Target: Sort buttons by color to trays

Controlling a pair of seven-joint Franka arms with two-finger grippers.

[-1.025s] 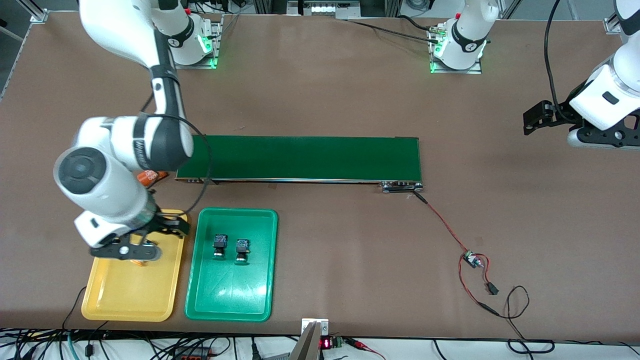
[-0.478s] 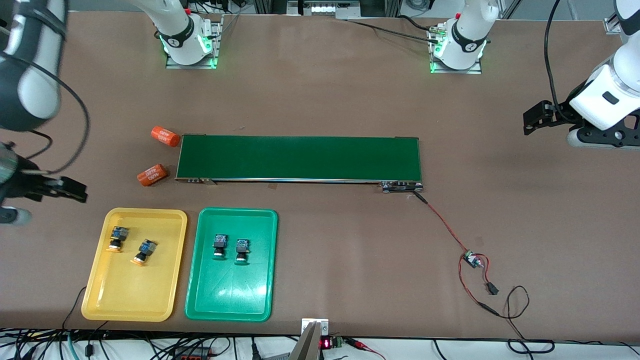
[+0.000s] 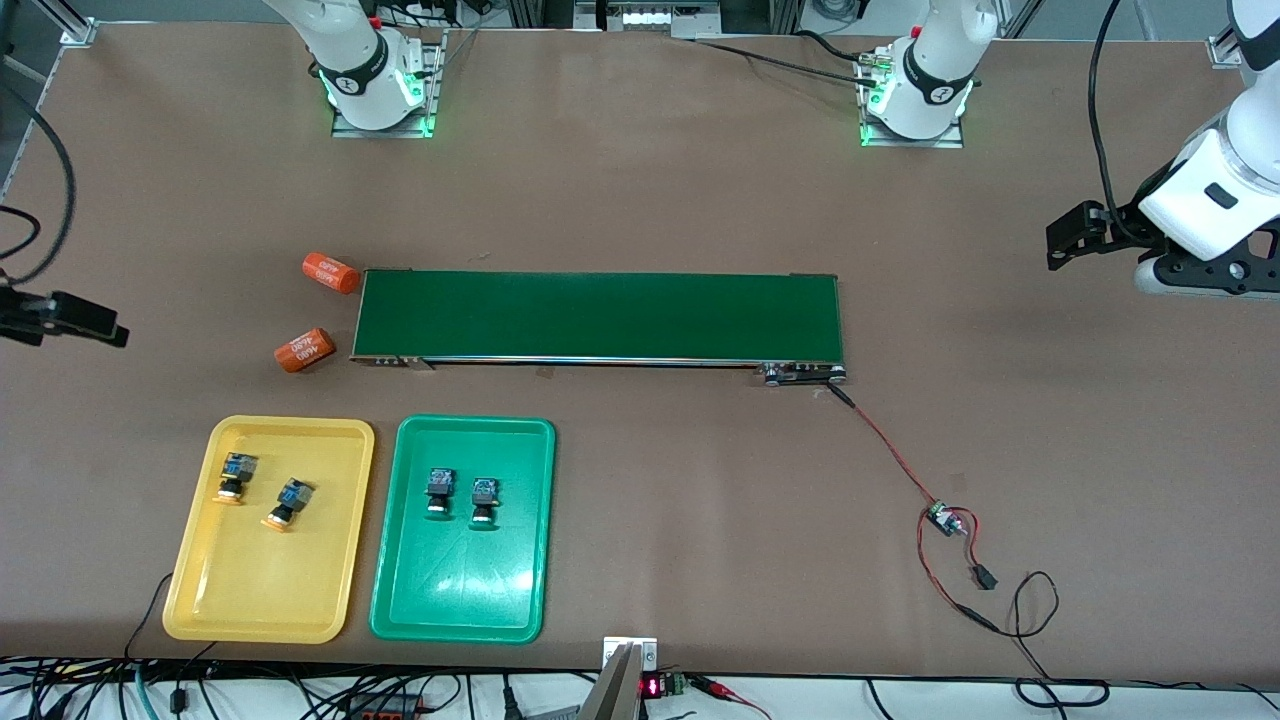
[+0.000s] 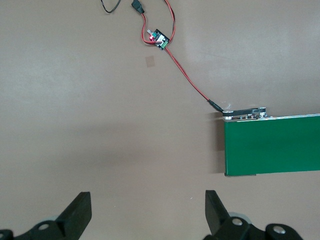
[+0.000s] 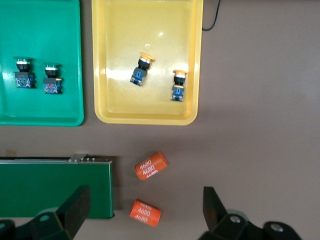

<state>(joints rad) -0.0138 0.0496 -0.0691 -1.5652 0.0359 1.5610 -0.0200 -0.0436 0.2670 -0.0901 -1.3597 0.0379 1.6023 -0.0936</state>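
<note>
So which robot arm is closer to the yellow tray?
The right one. Its tool hangs open at the table's edge, near the yellow tray. The left tool waits open at the left arm's end.

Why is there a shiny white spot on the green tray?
Front view: ceiling light bounces off the green tray, making a bright patch near its front end; the yellow tray glints more faintly. Right wrist view: the yellow tray shows bright glare patches, and the green tray has some glare at its left.
</note>
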